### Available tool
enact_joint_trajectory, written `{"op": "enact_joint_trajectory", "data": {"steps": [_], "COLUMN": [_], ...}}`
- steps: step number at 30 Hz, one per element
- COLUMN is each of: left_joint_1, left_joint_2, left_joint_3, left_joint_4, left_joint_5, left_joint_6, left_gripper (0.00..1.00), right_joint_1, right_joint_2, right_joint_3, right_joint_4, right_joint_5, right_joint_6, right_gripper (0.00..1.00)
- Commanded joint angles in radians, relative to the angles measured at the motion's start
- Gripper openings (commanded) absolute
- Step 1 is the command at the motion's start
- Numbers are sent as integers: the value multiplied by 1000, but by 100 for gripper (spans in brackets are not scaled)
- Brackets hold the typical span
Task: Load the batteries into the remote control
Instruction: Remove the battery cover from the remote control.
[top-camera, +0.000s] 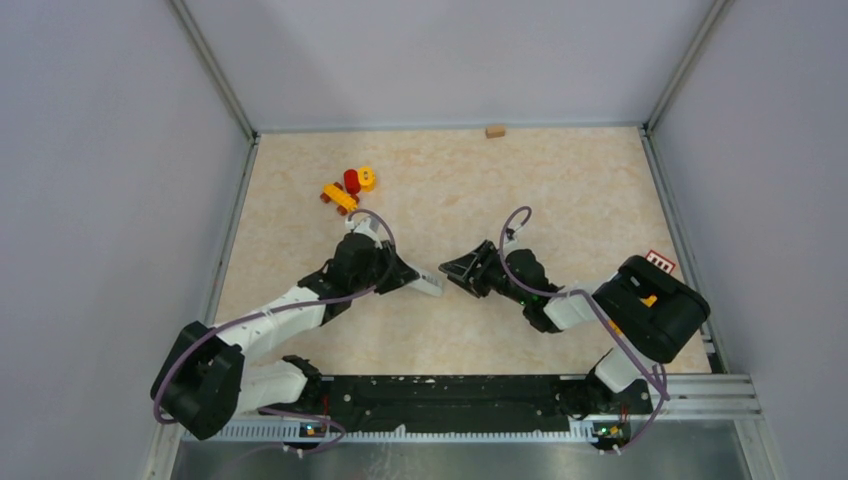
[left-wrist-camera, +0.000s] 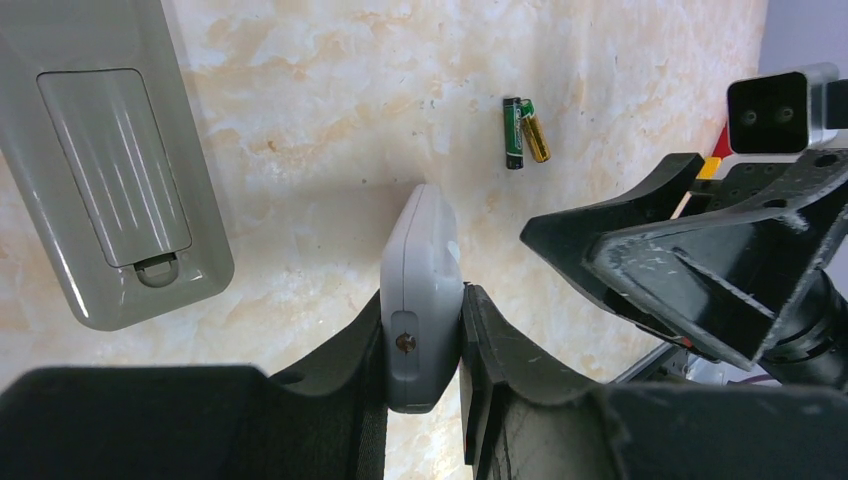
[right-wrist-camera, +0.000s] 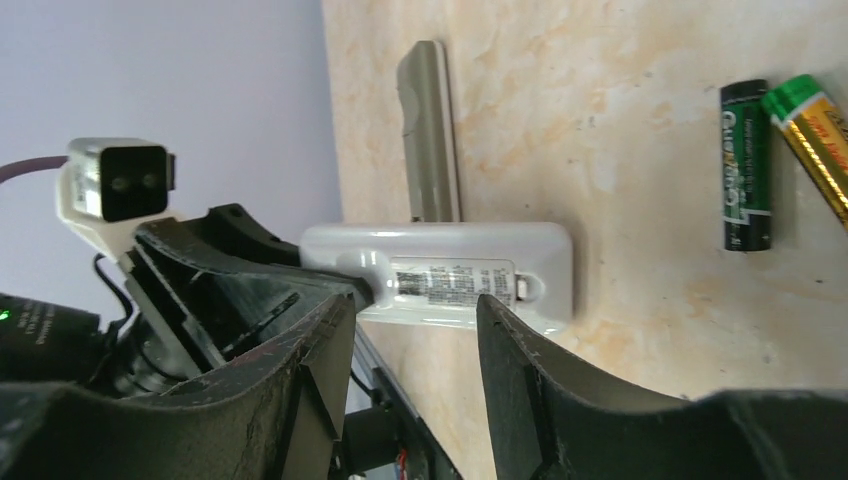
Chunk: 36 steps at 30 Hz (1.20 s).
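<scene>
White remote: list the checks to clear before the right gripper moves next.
1. Grip: left gripper clamps white remote on edge: ok.
2. Jaws: right gripper open, empty: ok.
3. Access: battery cover off white remote: not ok, looks shut.
4. Supply: two batteries lying loose, unobstructed: ok.
5. Polarity marks inside: cannot tell.

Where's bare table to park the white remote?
Free: far-right table between wooden block and right gripper; near strip ahead of the base rail. Crowded: centre, left gripper clamping white remote, batteries and grey remote close by; toy blocks behind left gripper.
</scene>
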Motion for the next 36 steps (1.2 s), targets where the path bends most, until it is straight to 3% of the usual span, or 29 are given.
{"op": "enact_joint_trajectory", "data": {"steps": [1, 32, 36], "left_joint_1": [-2, -2, -2], "left_joint_2": [45, 54, 66], "left_joint_3": [-10, -26, -27], "left_joint_4": [-145, -106, -104], "left_joint_5": [-36, 0, 5], "left_joint_6": [62, 50, 50], "left_gripper": [0, 0, 0], "right_joint_1": [1, 11, 11], "right_joint_2": [10, 206, 260], "right_joint_3": [47, 79, 67], "right_joint_4": [-83, 92, 225], "right_joint_5": [1, -89, -125], "right_joint_6": [-55, 22, 87], "right_gripper": [50, 44, 43]}}
